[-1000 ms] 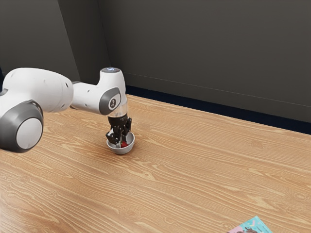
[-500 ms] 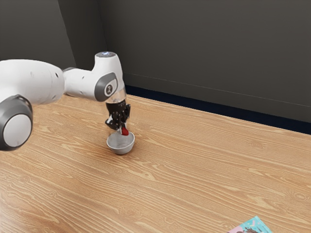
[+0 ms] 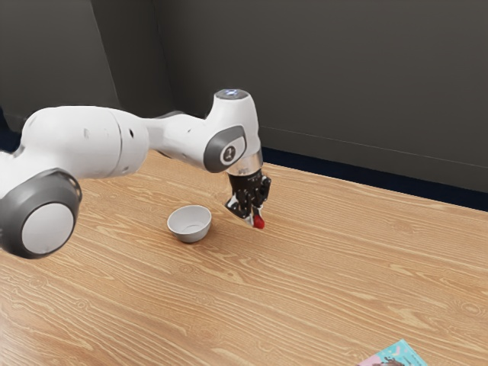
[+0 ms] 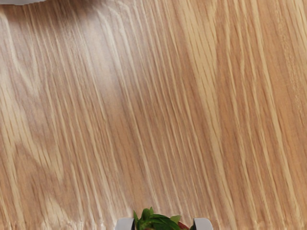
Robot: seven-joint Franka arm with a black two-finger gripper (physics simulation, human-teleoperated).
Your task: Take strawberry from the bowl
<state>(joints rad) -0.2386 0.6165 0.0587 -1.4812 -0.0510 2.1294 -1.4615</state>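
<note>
In the exterior view, the gripper [image 3: 255, 219] holds the red strawberry [image 3: 259, 223] outside the white bowl [image 3: 190, 235], toward the view's right; the bowl stands upright, its bare inside showing.

In the wrist view, the jaws are parted just the berry's width—pressing it from both sides, green leaves between them.

There is lots of room for a hand to go over the wooden table [image 3: 343, 259], on the exterior view's right of the gripper [image 3: 255, 218]. On the other side, the bowl [image 3: 190, 235] is in the way, and a big dark wall [image 3: 328, 76] stands behind the table
</note>
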